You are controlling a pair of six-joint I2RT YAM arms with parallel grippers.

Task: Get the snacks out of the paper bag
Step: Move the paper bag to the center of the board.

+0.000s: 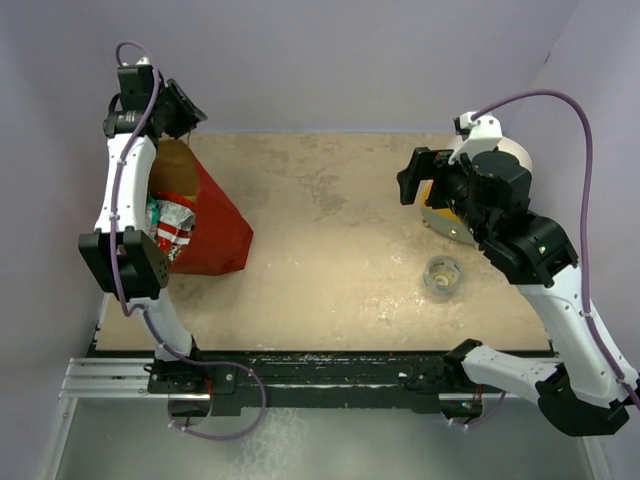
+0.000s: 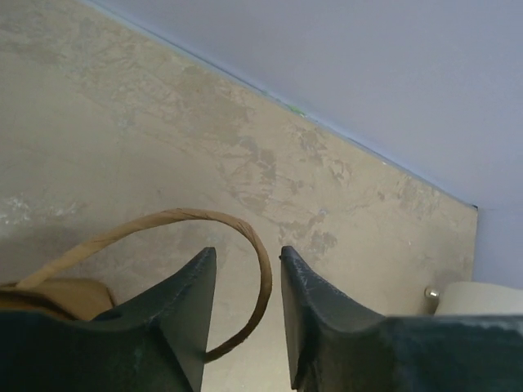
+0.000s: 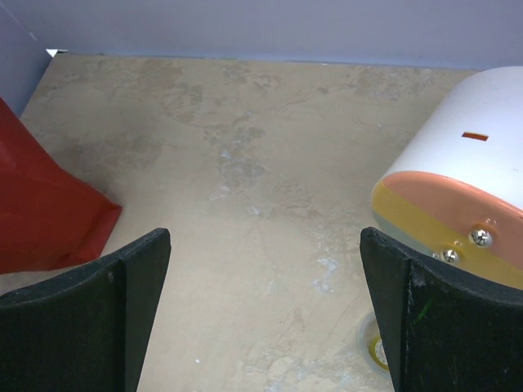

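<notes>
The paper bag [image 1: 218, 228], red outside and brown inside, stands upright at the table's left with its mouth facing up. Snacks [image 1: 172, 228] show inside the mouth: a red and silver packet and a teal one. My left gripper [image 1: 190, 112] hovers over the bag's far top edge. In the left wrist view its jaws [image 2: 248, 257] stand apart around the bag's string handle [image 2: 260, 260], which curves between them with a gap on each side. My right gripper [image 3: 265, 237] is wide open over bare table, and the bag's red corner [image 3: 41, 204] lies to its left.
A white cylinder with an orange-yellow band [image 1: 515, 150] lies at the right, under my right arm, and also shows as the cylinder [image 3: 458, 188] in the right wrist view. A small clear tape roll [image 1: 442, 273] sits in front of it. Purple walls close the back and sides.
</notes>
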